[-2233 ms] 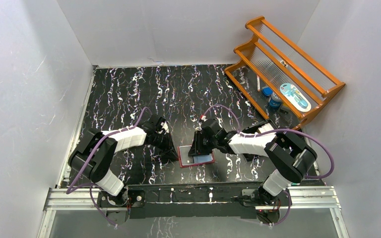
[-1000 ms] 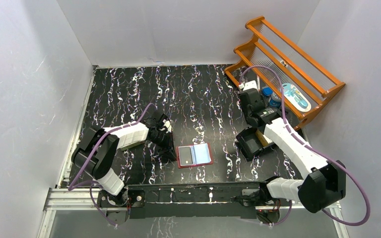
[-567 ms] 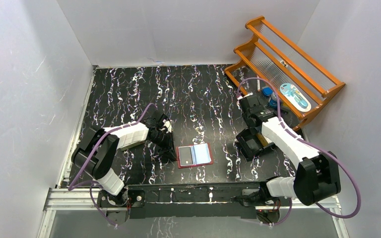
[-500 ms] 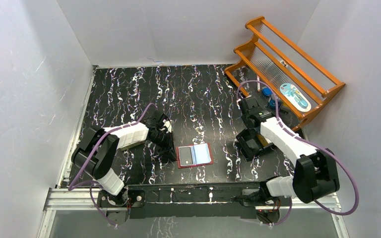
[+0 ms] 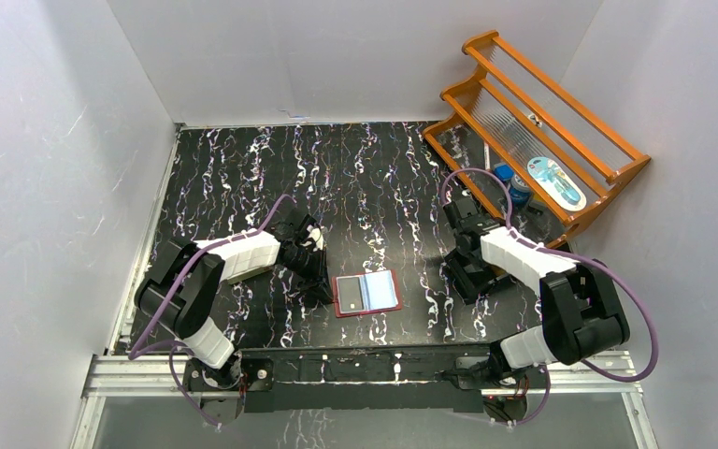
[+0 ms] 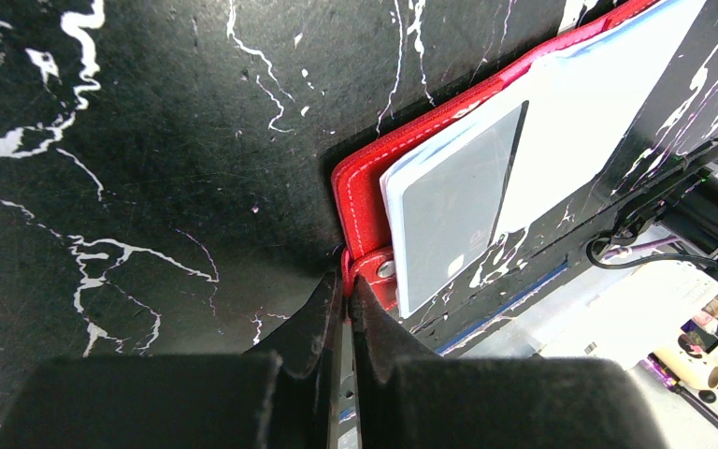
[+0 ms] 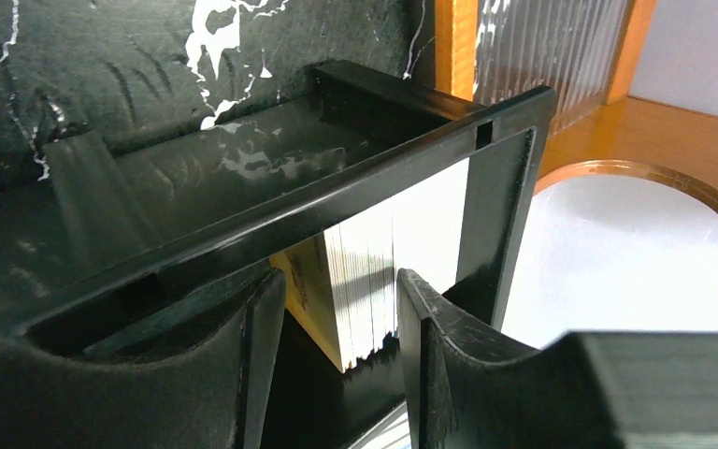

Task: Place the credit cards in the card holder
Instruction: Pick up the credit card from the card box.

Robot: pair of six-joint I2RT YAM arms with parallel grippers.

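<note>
The left gripper is pinching the card holder with its fingers pressed together on the red hem at the holder's 9 o'clock edge, near the snap. That is pinning the holder open on the table. The pinch should stay firm and low so the pockets do not slide when a card is pushed in from the 3 o'clock side.

The right gripper is reaching into the black box. Its fingers are spread and straddling the stack of credit cards, not yet clamped on it as far as the wrist view shows. The step in hand looks like picking the next card. To do it well, the fingers need to narrow onto a single card at the stack's edge rather than several. The card should then lift straight up past the box wall so nothing drags out with it.

The card holder is lying flat and open at about 6 o'clock on the table, between the two arms. It is dark red with white stitching, and its clear bluish pockets are facing up. A grey card is already sitting in the pocket nearest the left gripper. The other pocket looks pale, and I cannot tell what it holds.

The remaining cards are standing on edge in the box at about 4 o'clock, and the face toward 9 o'clock is showing orange.
</note>
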